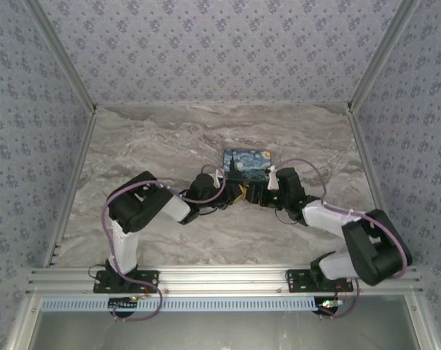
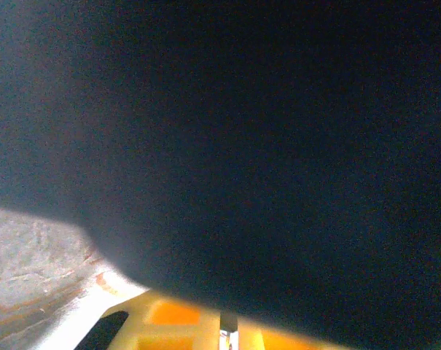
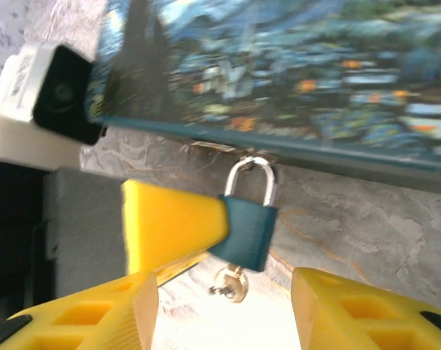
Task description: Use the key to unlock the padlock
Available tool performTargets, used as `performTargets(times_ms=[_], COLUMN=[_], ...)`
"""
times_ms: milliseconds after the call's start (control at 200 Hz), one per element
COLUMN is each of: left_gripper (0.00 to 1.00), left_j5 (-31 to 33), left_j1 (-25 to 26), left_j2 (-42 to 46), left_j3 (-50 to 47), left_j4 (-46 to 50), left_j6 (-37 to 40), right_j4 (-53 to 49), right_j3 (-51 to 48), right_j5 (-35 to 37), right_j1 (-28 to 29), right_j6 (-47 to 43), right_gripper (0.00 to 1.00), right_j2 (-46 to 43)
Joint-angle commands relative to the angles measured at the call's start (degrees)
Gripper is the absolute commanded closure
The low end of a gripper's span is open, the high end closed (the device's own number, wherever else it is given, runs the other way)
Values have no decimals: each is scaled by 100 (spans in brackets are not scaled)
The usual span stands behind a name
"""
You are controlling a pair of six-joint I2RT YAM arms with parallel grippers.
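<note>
The teal padlock hangs by its metal shackle from the hasp at the edge of the starry-night box. The small metal key sticks out of its underside. My left gripper reaches in from the left, its yellow fingers shut on the padlock's left side. My right gripper stands open just in front of the key, a finger on each side, touching nothing. From above, both grippers meet at the box's near edge. In the left wrist view, the left gripper's fingers stand almost together.
The box lies on the marble tabletop, near its middle. A dark blurred mass covers most of the left wrist view. The left arm's white and black camera housing sits close to the box's left corner.
</note>
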State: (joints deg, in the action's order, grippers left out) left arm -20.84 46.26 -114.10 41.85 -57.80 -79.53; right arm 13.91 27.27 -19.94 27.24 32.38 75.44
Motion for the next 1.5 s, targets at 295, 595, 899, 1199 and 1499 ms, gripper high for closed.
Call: performTargets(times_ms=[295, 595, 899, 1199, 1499], left_gripper=[88, 88, 89, 88, 89], left_j5=[-131, -148, -158, -183, -177], left_j1=[19, -8, -40, -57, -59], left_j2=[234, 268, 327, 336, 337], left_j3=[173, 209, 192, 205, 202], left_j4=[568, 691, 770, 795, 810], left_j6=[138, 157, 201, 201, 188], right_j4=[-393, 119, 525, 977, 1554], right_j3=[-664, -634, 81, -3, 21], right_j5=[4715, 6712, 7655, 7333, 6885], right_j1=[2466, 3647, 4025, 3790, 3447], right_j6=[-2805, -3164, -3636, -3848, -4362], right_gripper=[45, 53, 58, 58, 61], right_j2=[-1532, -319, 1305, 1431, 1588])
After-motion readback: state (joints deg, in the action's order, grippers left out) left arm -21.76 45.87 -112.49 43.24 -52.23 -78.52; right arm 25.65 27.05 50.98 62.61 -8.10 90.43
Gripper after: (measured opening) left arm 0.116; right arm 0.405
